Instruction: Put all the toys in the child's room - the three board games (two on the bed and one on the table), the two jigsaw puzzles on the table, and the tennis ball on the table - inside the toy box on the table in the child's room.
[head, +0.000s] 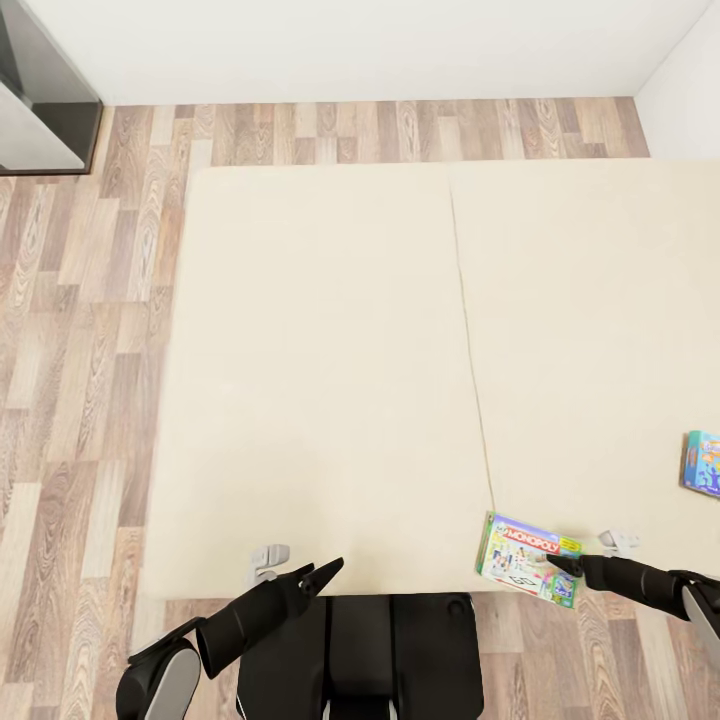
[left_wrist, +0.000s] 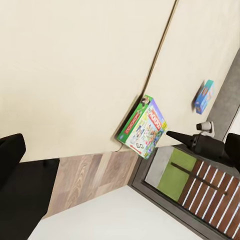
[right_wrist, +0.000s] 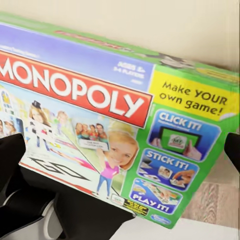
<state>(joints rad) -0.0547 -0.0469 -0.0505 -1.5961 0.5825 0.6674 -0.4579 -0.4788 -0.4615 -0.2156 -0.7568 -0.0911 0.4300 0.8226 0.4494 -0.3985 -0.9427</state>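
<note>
Here the MONOPOLY box (head: 528, 560) lies flat at the near edge of the beige bed (head: 330, 380), just right of the mattress seam. The right gripper (head: 563, 564) reaches over its right end, fingers spread on either side, not clamped. A smaller blue game box (head: 703, 463) sits farther right. The left gripper (head: 318, 574) hovers at the bed's edge, released and empty, above the wooden floor (head: 70, 330).
</note>
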